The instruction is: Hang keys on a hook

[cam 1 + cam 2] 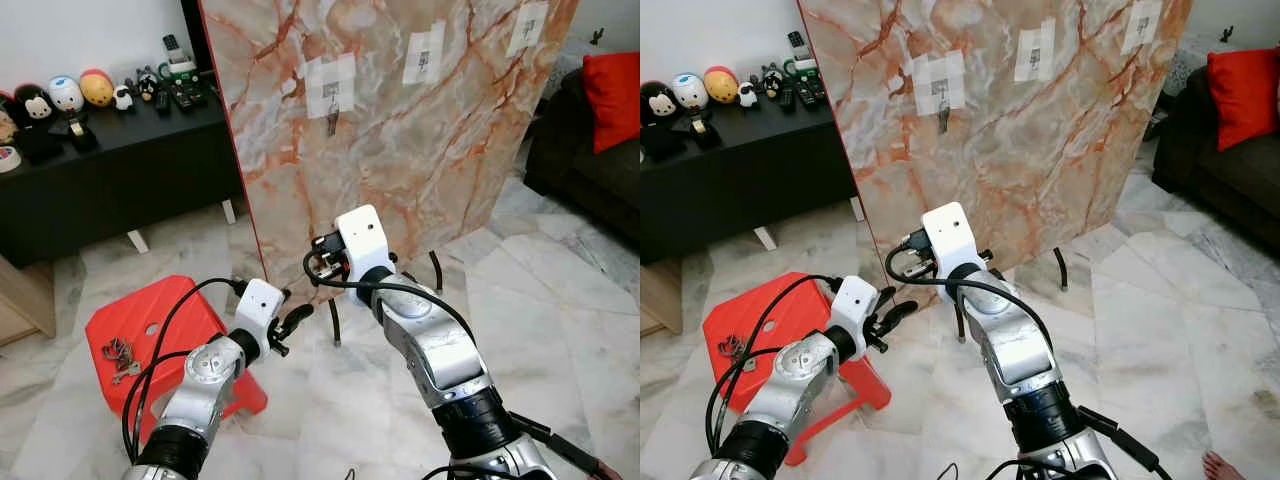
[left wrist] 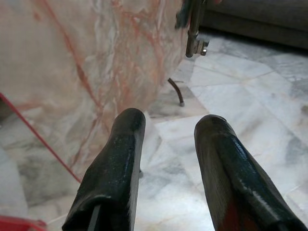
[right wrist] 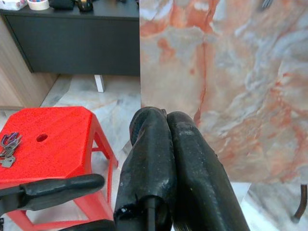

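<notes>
**Keys on the red stool, both grippers raised before the marble panel**

On the far left a black sideboard (image 1: 110, 170) carries a row of small figurines (image 1: 65, 95). Nearer, the bunch of keys (image 1: 118, 357) lies on the left part of the red stool (image 1: 190, 320), beside the hole in its seat. The left gripper (image 1: 290, 325) hovers just past the stool's right edge, its two fingers (image 2: 118, 168) set a moderate gap apart and holding nothing. The right gripper (image 3: 166, 159) is raised close to the marble panel (image 1: 420, 150), fingers pressed together, with nothing seen between them. On the panel, taped white patches bear hooks (image 1: 331, 122). A dark sofa with a red cushion (image 1: 612, 85) stands at far right.
</notes>
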Motion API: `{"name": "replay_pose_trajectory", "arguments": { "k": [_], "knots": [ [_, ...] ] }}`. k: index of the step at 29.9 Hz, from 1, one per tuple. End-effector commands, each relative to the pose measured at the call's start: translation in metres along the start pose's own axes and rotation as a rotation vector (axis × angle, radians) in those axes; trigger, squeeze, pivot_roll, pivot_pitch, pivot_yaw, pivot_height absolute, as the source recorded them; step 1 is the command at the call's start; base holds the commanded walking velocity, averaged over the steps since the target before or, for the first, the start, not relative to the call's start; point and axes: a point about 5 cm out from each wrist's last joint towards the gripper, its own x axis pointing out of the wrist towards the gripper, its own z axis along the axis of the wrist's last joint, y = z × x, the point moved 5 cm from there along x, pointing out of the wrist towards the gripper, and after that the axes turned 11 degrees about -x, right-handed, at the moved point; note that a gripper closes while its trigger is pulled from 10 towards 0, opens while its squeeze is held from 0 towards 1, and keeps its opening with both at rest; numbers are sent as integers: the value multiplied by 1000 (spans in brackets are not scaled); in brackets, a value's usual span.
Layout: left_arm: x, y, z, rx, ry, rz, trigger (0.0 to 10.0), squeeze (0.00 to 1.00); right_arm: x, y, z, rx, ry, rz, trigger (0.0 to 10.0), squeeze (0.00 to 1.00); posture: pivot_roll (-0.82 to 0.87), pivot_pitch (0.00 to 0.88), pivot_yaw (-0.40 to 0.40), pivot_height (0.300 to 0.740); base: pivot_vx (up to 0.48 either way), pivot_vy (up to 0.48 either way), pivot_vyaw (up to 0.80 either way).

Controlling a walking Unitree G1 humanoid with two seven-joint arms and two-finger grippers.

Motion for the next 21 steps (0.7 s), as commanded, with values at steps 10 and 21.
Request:
{"name": "replay_pose_trajectory", "arguments": {
  "k": [10,21],
  "knots": [
    [2,-3,3,-24,2,-10,10000,0,4,12,-1,108,17,-2,10000,0,78,69,-11,740,0,0,0],
    [3,-5,2,-39,3,-12,10000,0,4,34,0,113,20,99,10000,0,78,71,-12,740,0,0,0]
  ]
}}
